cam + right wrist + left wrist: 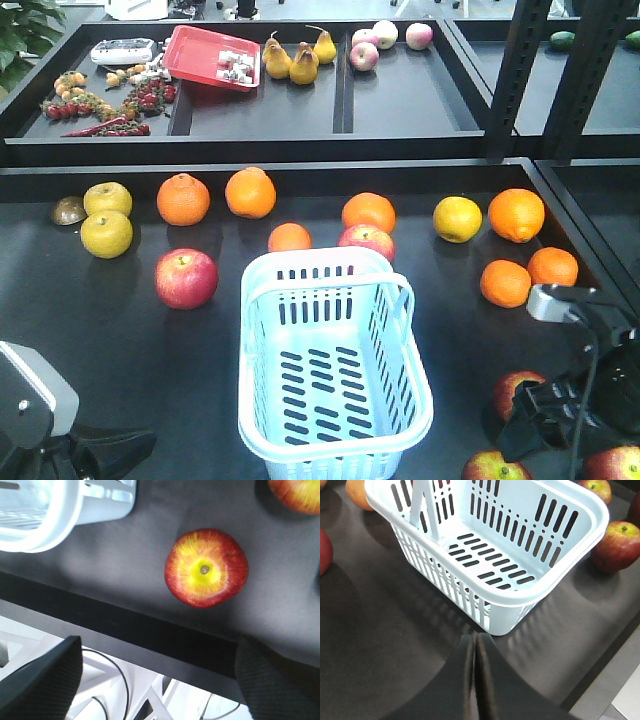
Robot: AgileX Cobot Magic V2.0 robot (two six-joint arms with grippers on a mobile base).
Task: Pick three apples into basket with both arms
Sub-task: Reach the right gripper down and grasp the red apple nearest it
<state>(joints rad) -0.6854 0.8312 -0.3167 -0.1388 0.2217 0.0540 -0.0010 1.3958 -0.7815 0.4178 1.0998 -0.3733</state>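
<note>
left gripper [476,647] closed, empty, near the pale blue slotted plastic basket [530,594]. right gripper [160,650] spread wide, empty, by a round red-yellow apple [206,569].

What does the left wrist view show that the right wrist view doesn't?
Only the left wrist view: the basket's slotted inside and handle, an orange, and the left hand, shut. Only the right wrist view: cables beneath the table, and the right hand, open. Both: the pale blue basket's rim and red apples on the dark table.
</note>
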